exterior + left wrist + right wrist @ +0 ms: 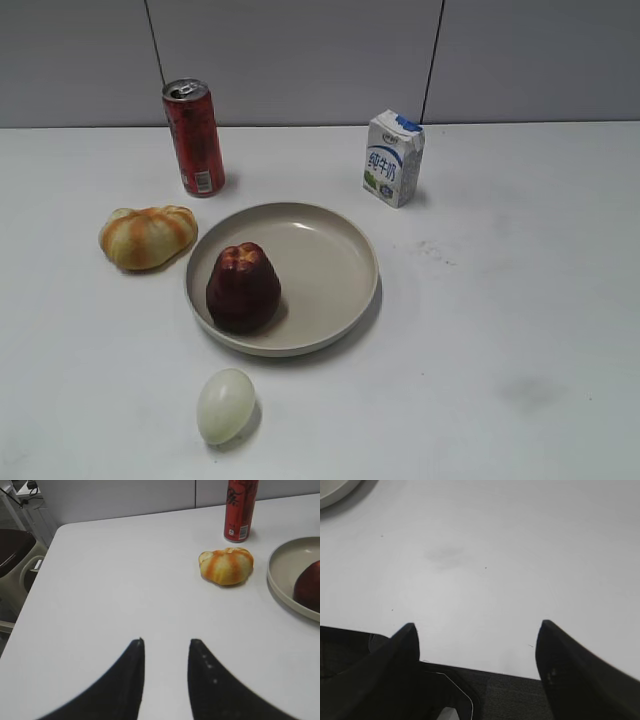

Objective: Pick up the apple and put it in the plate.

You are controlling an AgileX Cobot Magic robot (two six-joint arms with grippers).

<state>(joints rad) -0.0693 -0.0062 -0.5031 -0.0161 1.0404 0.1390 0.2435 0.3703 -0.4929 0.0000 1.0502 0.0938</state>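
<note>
Grey panelled wall behind a white bench (pixel 520 300). Exterior: the apple (pixel 243 288) sat upright on the left part of the plate (pixel 345 250), so the placing looked done; no arm in shot. Bread roll, can (pixel 195 137), milk carton (pixel 393 158) and egg (pixel 225 405) stood around the plate, apart from it. Left wrist: left hand (pixel 166 642) held nothing, fingers slightly apart, well away from the apple, probably pulled back. Right wrist: right hand (pixel 477 625) spread wide, empty, over bare bench near its edge.
</note>
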